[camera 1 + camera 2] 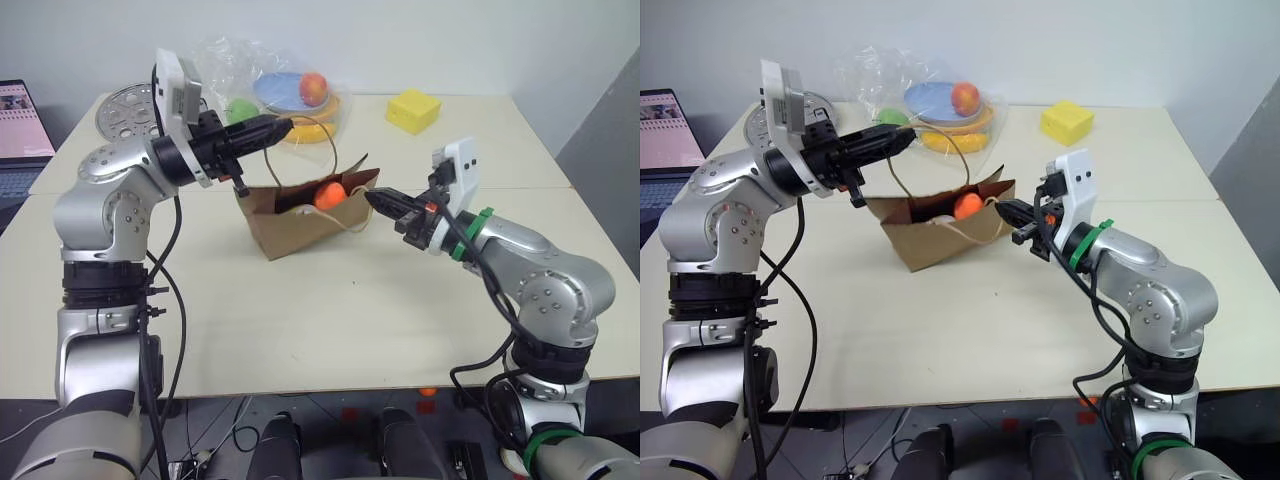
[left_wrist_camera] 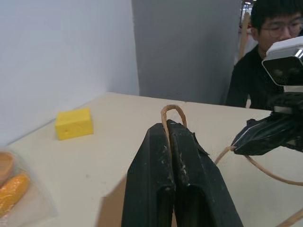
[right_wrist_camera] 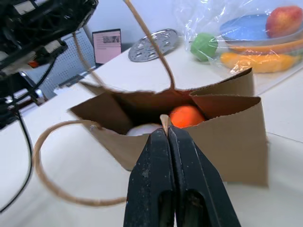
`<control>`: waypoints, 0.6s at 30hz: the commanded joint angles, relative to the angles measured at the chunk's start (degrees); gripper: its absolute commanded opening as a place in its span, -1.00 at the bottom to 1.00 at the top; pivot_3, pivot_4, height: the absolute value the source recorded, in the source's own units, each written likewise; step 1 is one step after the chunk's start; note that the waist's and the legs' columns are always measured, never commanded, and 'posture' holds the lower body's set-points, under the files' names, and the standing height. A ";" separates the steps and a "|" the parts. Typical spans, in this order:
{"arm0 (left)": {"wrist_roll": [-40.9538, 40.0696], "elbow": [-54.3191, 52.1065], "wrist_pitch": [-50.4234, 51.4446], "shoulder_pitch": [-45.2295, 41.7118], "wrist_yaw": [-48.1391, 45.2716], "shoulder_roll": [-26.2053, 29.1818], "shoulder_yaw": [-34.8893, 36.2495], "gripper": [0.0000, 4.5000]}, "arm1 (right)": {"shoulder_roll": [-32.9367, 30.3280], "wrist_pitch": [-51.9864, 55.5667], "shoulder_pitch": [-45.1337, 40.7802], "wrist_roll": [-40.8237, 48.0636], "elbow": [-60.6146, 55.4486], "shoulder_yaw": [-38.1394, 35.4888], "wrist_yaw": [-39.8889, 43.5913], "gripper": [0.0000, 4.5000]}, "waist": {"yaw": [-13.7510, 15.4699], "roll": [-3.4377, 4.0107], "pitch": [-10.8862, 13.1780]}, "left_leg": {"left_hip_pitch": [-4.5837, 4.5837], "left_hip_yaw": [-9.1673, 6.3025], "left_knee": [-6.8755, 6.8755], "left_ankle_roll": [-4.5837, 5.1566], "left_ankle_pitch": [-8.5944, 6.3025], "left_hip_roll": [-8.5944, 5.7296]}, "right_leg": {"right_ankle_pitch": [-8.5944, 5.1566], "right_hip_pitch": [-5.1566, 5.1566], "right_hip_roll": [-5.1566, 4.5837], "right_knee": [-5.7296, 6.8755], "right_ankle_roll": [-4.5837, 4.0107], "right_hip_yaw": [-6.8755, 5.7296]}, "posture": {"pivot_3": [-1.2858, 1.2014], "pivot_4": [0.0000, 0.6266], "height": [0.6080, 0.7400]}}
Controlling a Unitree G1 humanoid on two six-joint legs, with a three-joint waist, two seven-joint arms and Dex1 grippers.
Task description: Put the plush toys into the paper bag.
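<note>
Left end effector (image 1: 283,125) pinches one thin handle (image 2: 173,112); right end effector (image 1: 376,199) pinches the floppy, light paper bag's other handle, toys (image 3: 185,116) just beyond.

Both head views look forward and down across the cream tabletop (image 1: 330,320) from its near edge. Each wrist view looks closely along its gripper; all share the brown paper bag (image 3: 227,142).

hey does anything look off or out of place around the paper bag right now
Nothing is spilled or damaged. The paper bag sits tilted on the table, its mouth pulled open by handles pinched in the left gripper and right gripper. The orange carrot toy is inside.
</note>
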 commanded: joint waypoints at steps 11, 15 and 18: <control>5.40 3.00 -6.60 1.77 2.03 -3.06 -2.61 -1.00 | 0.12 -3.74 -1.70 -0.03 4.61 -1.18 -6.73 -0.98 | 0.00 0.01 0.01 | -0.01 0.02 -0.04 0.00 0.00 0.00 | 0.00 -0.02 -0.01 0.00 0.00 0.01 | 0.03 -0.52 1.00; 4.40 1.99 -5.72 2.33 0.09 -2.26 -2.27 -0.91 | -2.12 -6.04 -0.37 -0.41 4.18 1.36 -4.94 -0.91 | -0.11 0.01 0.00 | -0.03 0.03 -0.03 0.01 0.00 0.00 | 0.00 -0.05 0.00 0.00 -0.01 0.02 | 0.03 -0.52 1.00; 1.45 -1.63 -1.79 4.42 -1.28 -0.37 -0.76 -0.58 | -5.43 -6.33 0.77 1.20 2.13 1.07 -2.87 -0.57 | -0.12 0.02 0.01 | -0.05 0.02 -0.06 0.01 0.00 0.00 | 0.00 -0.05 0.00 -0.02 0.00 0.01 | 0.03 -0.52 1.00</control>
